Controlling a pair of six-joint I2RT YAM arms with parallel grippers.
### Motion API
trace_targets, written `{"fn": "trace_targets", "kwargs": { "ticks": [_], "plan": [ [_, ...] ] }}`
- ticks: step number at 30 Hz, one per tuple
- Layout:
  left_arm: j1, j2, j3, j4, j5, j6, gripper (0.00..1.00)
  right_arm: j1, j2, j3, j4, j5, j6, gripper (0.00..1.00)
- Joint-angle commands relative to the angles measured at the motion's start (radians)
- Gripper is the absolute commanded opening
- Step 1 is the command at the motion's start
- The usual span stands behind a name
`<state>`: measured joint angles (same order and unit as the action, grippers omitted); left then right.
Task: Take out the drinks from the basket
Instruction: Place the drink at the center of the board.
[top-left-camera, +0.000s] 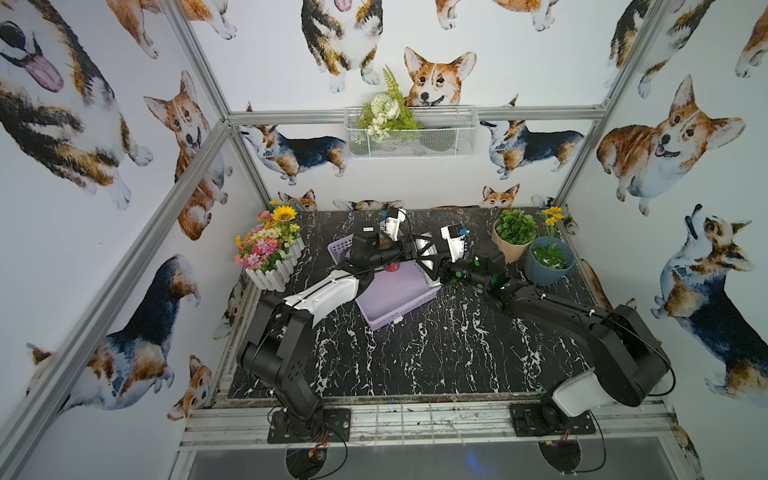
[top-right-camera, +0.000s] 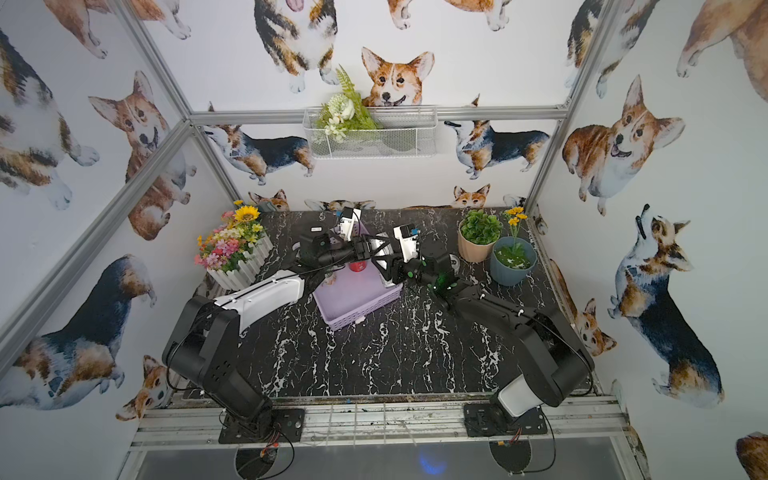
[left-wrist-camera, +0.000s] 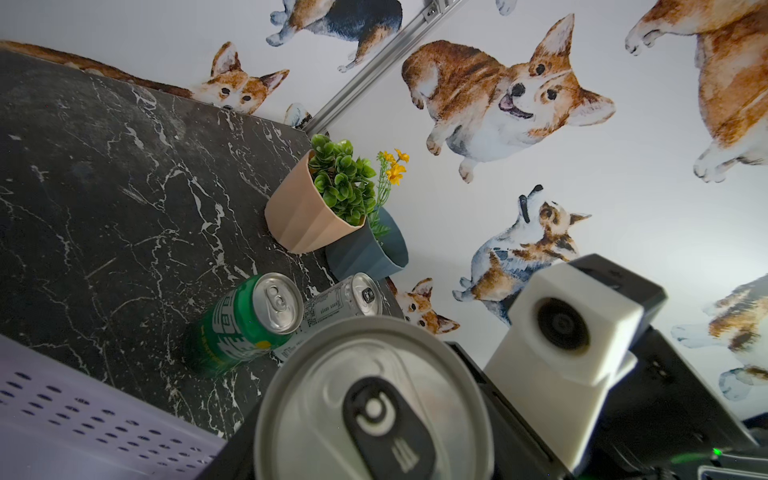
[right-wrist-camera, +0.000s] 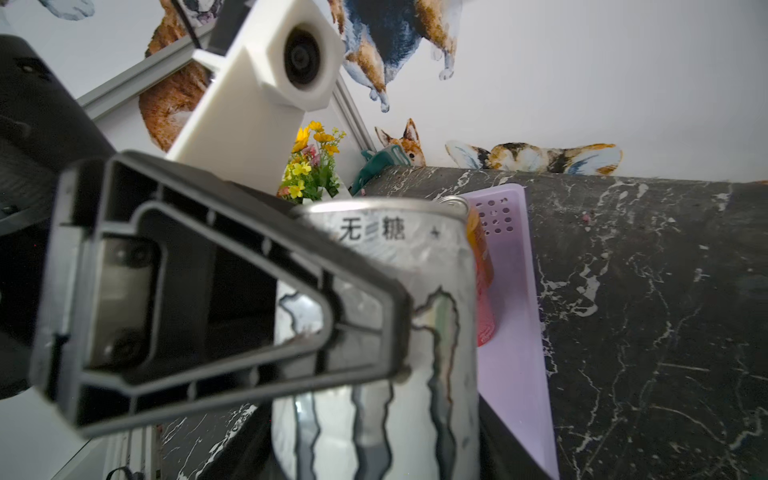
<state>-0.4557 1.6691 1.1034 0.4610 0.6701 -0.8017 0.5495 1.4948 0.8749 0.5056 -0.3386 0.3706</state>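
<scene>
A tall silver-white can (right-wrist-camera: 374, 257) with black marks stands upright over the right edge of the lavender basket (top-left-camera: 395, 318). My left gripper (left-wrist-camera: 374, 436) is shut on it, and one of its fingers (right-wrist-camera: 249, 311) crosses the can's side. My right gripper (right-wrist-camera: 374, 449) has the can's lower part between its jaws, and whether they still press on it does not show. An orange can (right-wrist-camera: 480, 249) and a red can (top-left-camera: 390, 268) stand inside the basket. A green can (left-wrist-camera: 245, 328) and a second silver-white can (left-wrist-camera: 336, 303) stand on the table outside it.
A peach pot (top-left-camera: 513, 237) and a blue pot (top-left-camera: 548, 259) stand at the back right, close to the two cans on the table. A white flower box (top-left-camera: 270, 253) stands at the back left. A wire basket (top-left-camera: 411, 133) hangs on the back wall.
</scene>
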Motion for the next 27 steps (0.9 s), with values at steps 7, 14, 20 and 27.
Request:
{"fn": "trace_targets", "kwargs": {
  "ticks": [7, 14, 20, 27],
  "plan": [
    [-0.095, -0.042, 0.079, -0.105, -0.256, 0.167, 0.00, -0.002, -0.280, -0.180, 0.018, 0.422, -0.081, 1.00],
    [-0.215, -0.054, 0.079, -0.146, -0.395, 0.332, 0.00, -0.058, -0.568, -0.303, 0.069, 0.841, -0.071, 1.00],
    [-0.439, -0.040, -0.061, -0.042, -0.632, 0.572, 0.00, -0.192, -0.582, -0.255, -0.004, 0.860, 0.015, 1.00],
    [-0.571, 0.077, -0.138, 0.174, -0.858, 0.687, 0.00, -0.223, -0.533, -0.212, -0.020, 0.806, 0.042, 1.00]
  ]
}}
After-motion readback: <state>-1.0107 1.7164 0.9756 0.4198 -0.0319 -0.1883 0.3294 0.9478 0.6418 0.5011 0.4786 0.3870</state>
